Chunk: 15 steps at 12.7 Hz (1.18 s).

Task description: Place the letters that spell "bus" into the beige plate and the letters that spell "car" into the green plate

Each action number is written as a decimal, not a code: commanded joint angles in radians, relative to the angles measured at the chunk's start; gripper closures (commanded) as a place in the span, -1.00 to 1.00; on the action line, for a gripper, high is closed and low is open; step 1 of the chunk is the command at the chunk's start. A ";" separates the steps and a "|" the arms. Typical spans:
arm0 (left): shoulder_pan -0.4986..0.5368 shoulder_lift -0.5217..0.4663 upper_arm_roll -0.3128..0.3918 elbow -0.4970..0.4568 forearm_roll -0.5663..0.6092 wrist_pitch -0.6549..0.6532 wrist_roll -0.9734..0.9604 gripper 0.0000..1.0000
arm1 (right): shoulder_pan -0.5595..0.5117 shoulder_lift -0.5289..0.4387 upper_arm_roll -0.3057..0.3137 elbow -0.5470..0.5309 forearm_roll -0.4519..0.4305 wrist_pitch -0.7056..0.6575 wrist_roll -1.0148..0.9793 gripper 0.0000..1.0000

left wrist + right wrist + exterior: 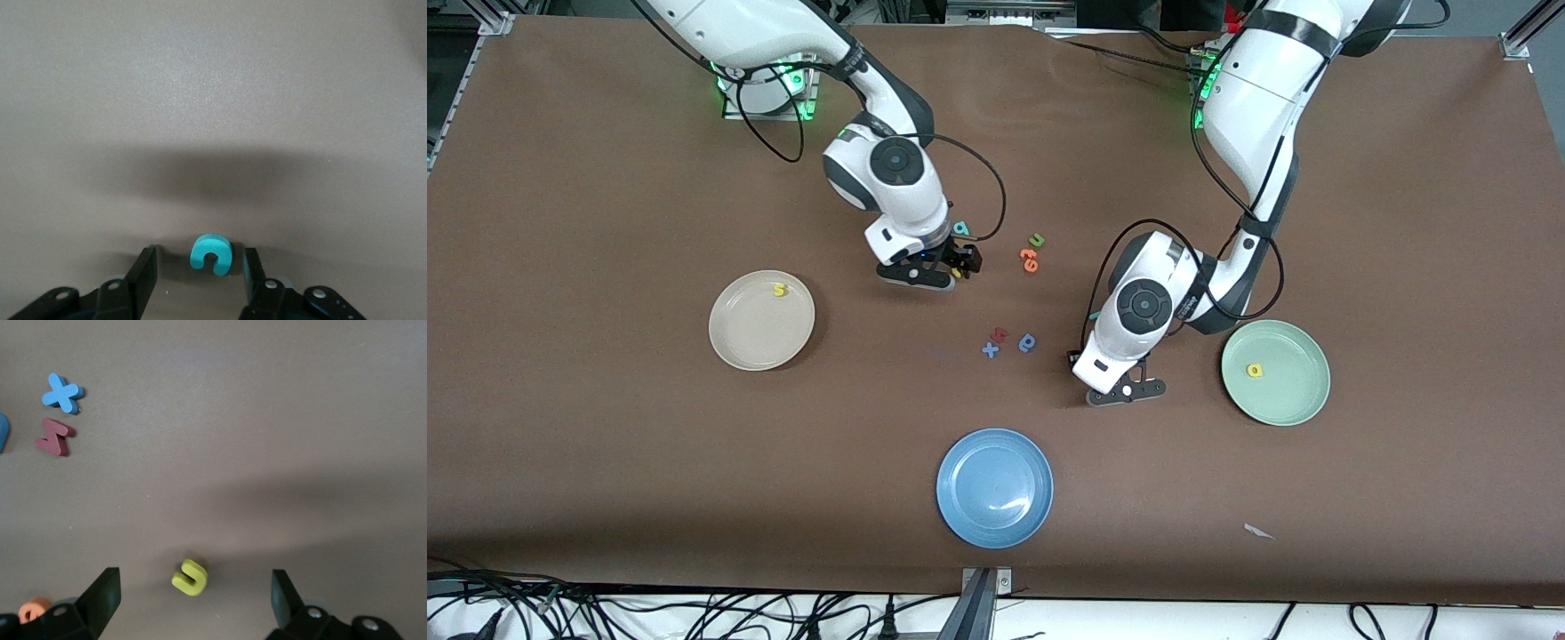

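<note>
Blue plate [994, 487] is sitting closest to the camera with nothing in it, not far from the tabletop [605, 444] edge. A little white scrap [1258, 531] is lying toward the left arm's end, about as close to that edge.

There's loads of bare brown room at both ends and along the near edge. All the clutter is bunching up in the middle.

Going across from the right arm's end:
- The beige plate [756, 333] is holding just the yellow s [780, 290], up near its rim.
- The right arm's jaws are hanging low over the tabletop, standing wide apart, with the yellow u [190, 577] lying between them and touching neither side.
- A teal letter [960, 228] is peeking out right beside that wrist.
- The green u [1036, 239] and the orange letters [1029, 260] are sitting just beside each other, farther from the camera than the blue x [990, 350], a dark red letter [1000, 334] and a blue round letter [1027, 342], which are huddling together.
- The left arm's jaws are down at the tabletop, straddling the teal c [211, 253]. They're apart, with a sliver of gap showing on each side, so they're not gripping it.
- The green plate [1285, 391] is carrying only the yellow a [1255, 370].
</note>
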 commanded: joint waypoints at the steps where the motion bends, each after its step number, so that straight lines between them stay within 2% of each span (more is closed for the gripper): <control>1: -0.007 0.022 0.007 0.036 0.011 -0.005 0.000 -0.09 | 0.034 0.060 -0.018 0.042 -0.070 0.018 0.078 -1.00; 5: -0.019 0.044 0.007 0.068 0.011 -0.005 -0.062 0.18 | 0.052 0.080 -0.018 0.039 -0.086 0.020 0.097 -1.00; 7: -0.020 0.044 0.005 0.069 0.011 -0.005 -0.071 0.36 | 0.054 0.101 -0.018 0.039 -0.150 0.030 0.153 -0.99; 9: -0.020 0.045 0.005 0.069 0.011 -0.005 -0.073 0.36 | 0.055 0.118 -0.018 0.033 -0.225 0.053 0.213 -0.95; 10: -0.020 0.047 0.007 0.069 0.011 -0.005 -0.073 0.39 | 0.055 0.118 -0.018 0.031 -0.233 0.054 0.215 -0.91; 12: -0.016 0.045 0.007 0.069 0.013 -0.005 -0.062 0.67 | 0.055 0.118 -0.018 0.031 -0.233 0.054 0.215 -0.80; 13: -0.007 0.036 0.008 0.072 0.016 -0.017 -0.054 0.72 | 0.055 0.118 -0.018 0.031 -0.235 0.054 0.215 -0.72; 15: 0.030 0.018 0.007 0.091 0.018 -0.083 -0.010 0.80 | 0.055 0.118 -0.018 0.028 -0.236 0.054 0.215 -0.43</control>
